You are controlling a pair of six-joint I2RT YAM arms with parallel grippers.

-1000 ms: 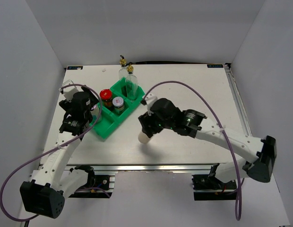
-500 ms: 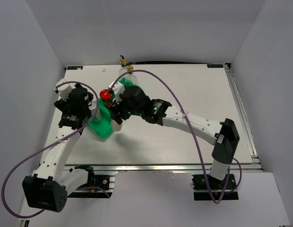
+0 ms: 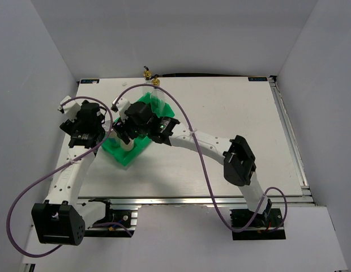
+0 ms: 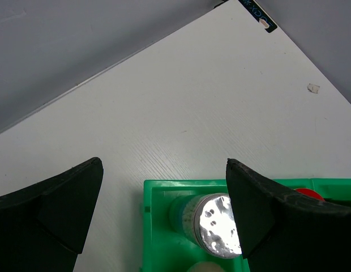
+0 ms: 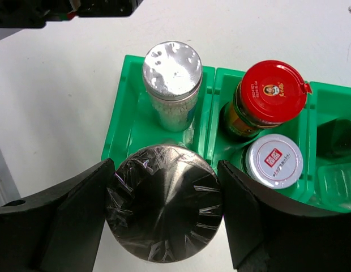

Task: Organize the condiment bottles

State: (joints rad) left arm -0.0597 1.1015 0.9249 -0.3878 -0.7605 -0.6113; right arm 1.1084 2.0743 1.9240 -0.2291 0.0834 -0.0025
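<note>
My right gripper [image 5: 164,218] is shut on a silver-capped shaker [image 5: 164,201] and holds it upright over the near end of the green tray's [image 5: 116,122] left compartment. In the top view the right gripper [image 3: 128,137] is over the tray [image 3: 125,158]. A second silver-capped shaker [image 5: 171,73] stands in that same compartment; it also shows in the left wrist view [image 4: 218,224]. The red-lidded jar [image 5: 272,90] and white-lidded jar [image 5: 274,160] share the middle compartment. Two glass bottles with gold pourers [image 3: 156,84] stand at the tray's far end. My left gripper [image 4: 164,164] is open and empty beside the tray.
The left arm's wrist [image 3: 85,124] is just left of the tray, close to the right arm's wrist [image 3: 144,119]. A purple cable [image 3: 187,122] loops over the right arm. White walls stand on three sides of the table [image 3: 232,113].
My right gripper carried the shaker left from the table's middle to over the tray's near compartment. My left gripper drew back to the left, away from the tray.
</note>
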